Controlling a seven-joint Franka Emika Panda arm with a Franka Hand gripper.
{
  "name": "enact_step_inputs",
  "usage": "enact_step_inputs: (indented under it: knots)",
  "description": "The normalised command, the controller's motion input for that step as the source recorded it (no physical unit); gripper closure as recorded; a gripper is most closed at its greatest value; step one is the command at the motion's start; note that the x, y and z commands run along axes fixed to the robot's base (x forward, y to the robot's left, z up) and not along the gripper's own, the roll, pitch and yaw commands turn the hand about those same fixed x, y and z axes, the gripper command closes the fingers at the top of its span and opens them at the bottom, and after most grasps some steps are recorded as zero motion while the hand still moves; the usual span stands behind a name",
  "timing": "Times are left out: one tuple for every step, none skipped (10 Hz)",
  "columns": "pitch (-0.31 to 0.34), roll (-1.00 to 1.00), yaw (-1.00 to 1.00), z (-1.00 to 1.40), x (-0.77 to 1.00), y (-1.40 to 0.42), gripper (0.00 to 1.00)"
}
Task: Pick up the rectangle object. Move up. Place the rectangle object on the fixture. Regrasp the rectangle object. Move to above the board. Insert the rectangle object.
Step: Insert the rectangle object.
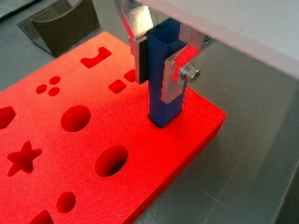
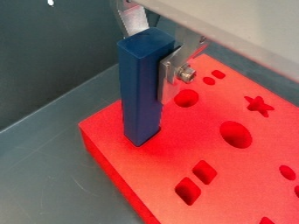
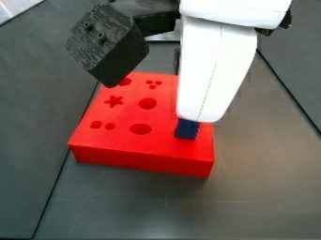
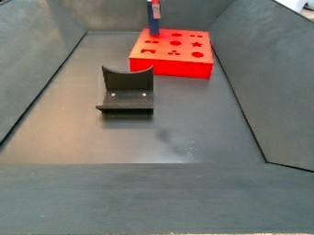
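Rectangle object [image 2: 143,87] upright at a corner of the board [image 2: 233,171], gripped by the gripper [image 1: 163,66].

Blue block stands vertical, its lower end meeting the red board's top near a corner in both wrist views; whether it sits in a cut-out cannot be told. Silver fingers [image 1: 179,70] clamp its upper part. Fixture [image 4: 127,91] stands apart on the dark floor, centre-left in a side view, board [image 4: 174,53] behind it at upper centre.
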Motion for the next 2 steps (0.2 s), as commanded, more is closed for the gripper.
enact_step_inputs:
  knots:
    - [0.0, 0.01, 0.0, -0.34, 0.03, 0.01, 1.0]
    - [0.0, 0.0, 0.0, 0.0, 0.0, 0.0, 1.0]
